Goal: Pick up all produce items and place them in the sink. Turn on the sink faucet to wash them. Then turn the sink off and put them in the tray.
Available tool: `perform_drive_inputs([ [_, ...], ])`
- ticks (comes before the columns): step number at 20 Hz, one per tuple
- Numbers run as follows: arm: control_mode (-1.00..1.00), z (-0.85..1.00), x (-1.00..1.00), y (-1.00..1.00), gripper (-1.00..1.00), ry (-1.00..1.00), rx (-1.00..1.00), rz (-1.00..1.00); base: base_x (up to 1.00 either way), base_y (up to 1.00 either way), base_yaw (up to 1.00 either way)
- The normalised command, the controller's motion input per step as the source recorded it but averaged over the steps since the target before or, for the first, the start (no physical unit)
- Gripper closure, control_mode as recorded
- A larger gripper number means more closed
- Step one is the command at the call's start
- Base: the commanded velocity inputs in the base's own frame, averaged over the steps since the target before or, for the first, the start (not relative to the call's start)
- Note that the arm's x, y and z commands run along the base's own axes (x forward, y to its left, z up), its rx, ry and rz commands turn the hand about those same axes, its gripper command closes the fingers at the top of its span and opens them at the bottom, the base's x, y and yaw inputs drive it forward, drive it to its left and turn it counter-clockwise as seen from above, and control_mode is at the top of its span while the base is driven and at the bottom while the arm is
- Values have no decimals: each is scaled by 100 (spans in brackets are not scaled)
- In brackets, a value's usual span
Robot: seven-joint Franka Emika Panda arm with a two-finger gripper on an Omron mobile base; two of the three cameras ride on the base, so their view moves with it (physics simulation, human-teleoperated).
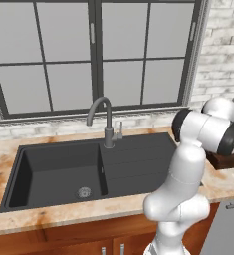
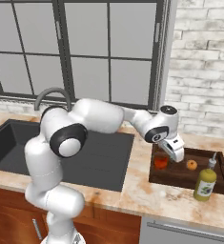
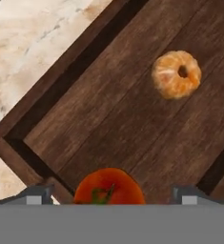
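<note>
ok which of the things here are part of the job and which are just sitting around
Part of the job:
tomato
orange
tray
sink
faucet
gripper

Just sitting around:
bottle, standing in front of the tray's right end
window
brick wall

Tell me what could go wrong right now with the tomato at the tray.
The tomato sits between the pincer tips, over the floor near the left wall of the tray; I cannot tell whether it is gripped. Released here, it might catch the rim and roll onto the counter. If it rolls inward instead, it could bump the orange piece lying loose on the tray floor. The bottle at the tray's front edge could be knocked as the arm swings away.
</note>
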Motion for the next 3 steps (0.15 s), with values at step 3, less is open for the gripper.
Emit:
perform_drive_inputs([
  [3,-100,31,-1,0,-100,0,-5,0,0,0,0],
])
